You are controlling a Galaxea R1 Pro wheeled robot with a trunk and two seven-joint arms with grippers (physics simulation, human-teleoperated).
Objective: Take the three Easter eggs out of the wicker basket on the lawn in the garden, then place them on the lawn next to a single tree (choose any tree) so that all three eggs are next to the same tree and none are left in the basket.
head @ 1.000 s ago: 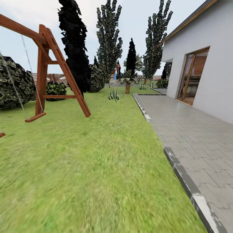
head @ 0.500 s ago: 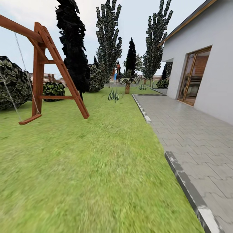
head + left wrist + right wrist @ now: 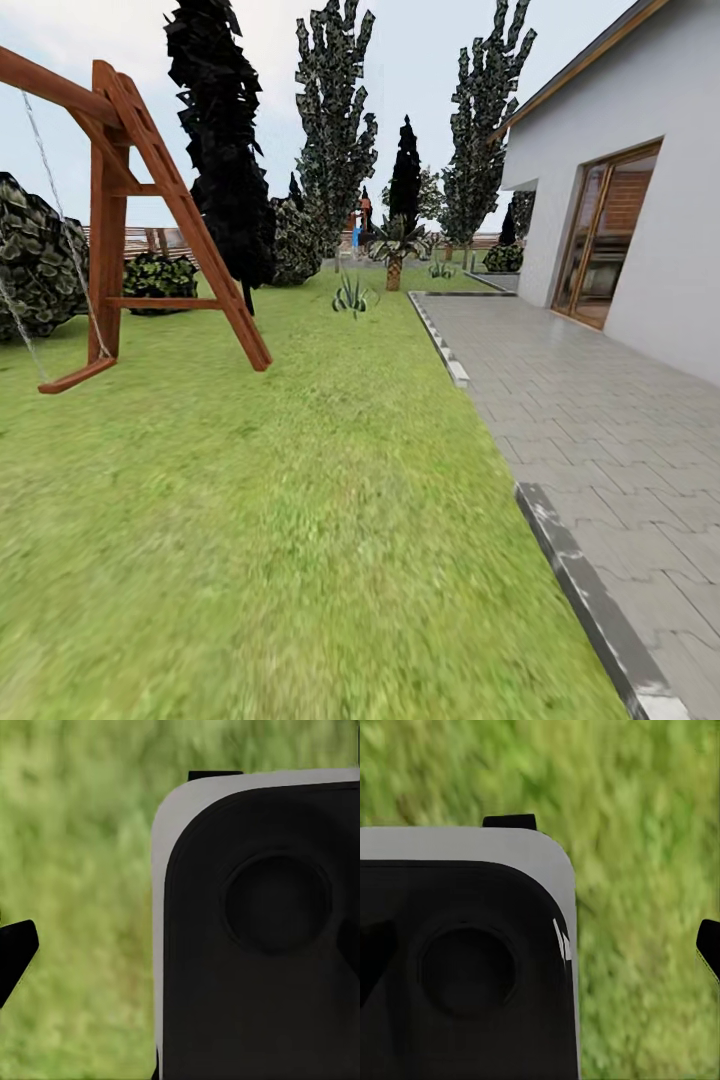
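Observation:
The lawn [image 3: 300,480] stretches ahead of me in the head view. The Easter eggs and the wicker basket are out of view. Two tall trees with mottled dark green crowns stand far ahead, one [image 3: 336,130] at the centre and one [image 3: 482,120] nearer the house. In the left wrist view a dark fingertip [image 3: 13,958] hangs over blurred grass [image 3: 82,870] beside a black, grey-edged part of my body [image 3: 262,937]. The right wrist view has a dark fingertip [image 3: 709,945] over grass [image 3: 645,870]. Neither view reveals how the jaws stand.
A wooden swing frame [image 3: 150,200] with a hanging seat [image 3: 72,375] stands at the left. Behind it rise an all-black columnar tree [image 3: 222,150], bushes [image 3: 35,255] and a slatted fence [image 3: 170,240]. A paved path [image 3: 610,420] with a kerb [image 3: 580,580] runs along the house [image 3: 640,200]. A small palm [image 3: 396,250] stands far ahead.
The whole head view has shifted: the swing frame sits further left and the kerb closer, so the camera has moved forward over the grass. Nothing else has moved.

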